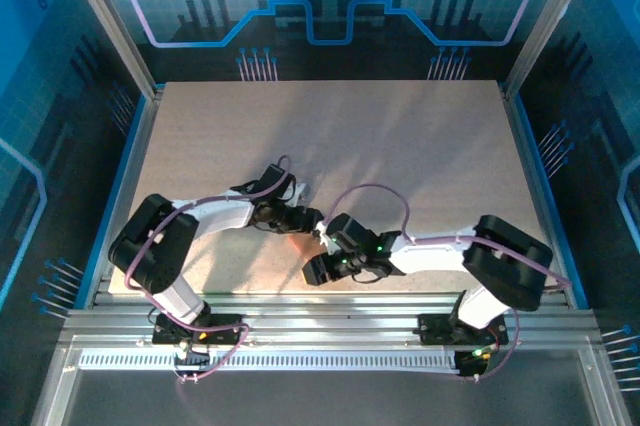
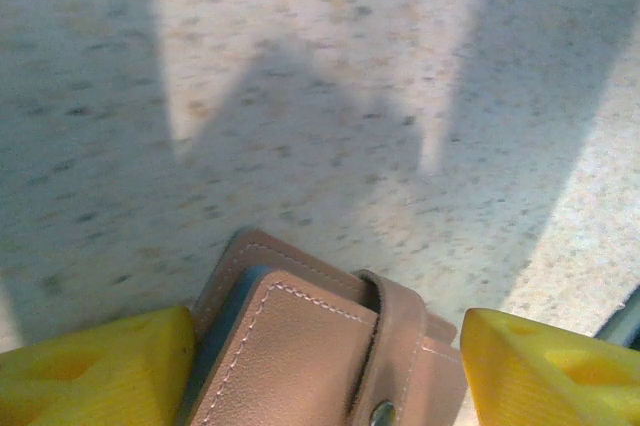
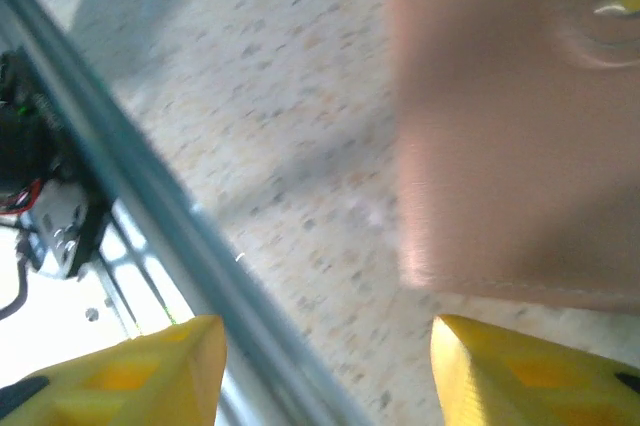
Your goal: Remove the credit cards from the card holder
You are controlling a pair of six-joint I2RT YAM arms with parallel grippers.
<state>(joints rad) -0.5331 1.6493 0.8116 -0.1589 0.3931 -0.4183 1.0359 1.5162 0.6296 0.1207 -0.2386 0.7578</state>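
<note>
The card holder [image 2: 300,346] is a salmon-pink wallet, folded shut, with its strap snapped down by a metal stud [image 2: 382,413]. It sits between the yellow fingers of my left gripper [image 2: 328,318], which stand part open around it. A blue-grey lining shows at its left edge. The credit cards are hidden. In the top view the holder [image 1: 298,239] lies near the table's front, between my left gripper [image 1: 305,218] and my right gripper [image 1: 322,236]. My right gripper [image 3: 328,324] is open with bare table between its fingers. The holder [image 3: 500,126] lies just beyond its right fingertip.
The metal rail [image 3: 200,236] at the table's near edge runs diagonally close under the right gripper. The speckled tabletop [image 1: 330,136] stretches back to the blue walls, and the frame posts [image 1: 130,46] stand at its sides.
</note>
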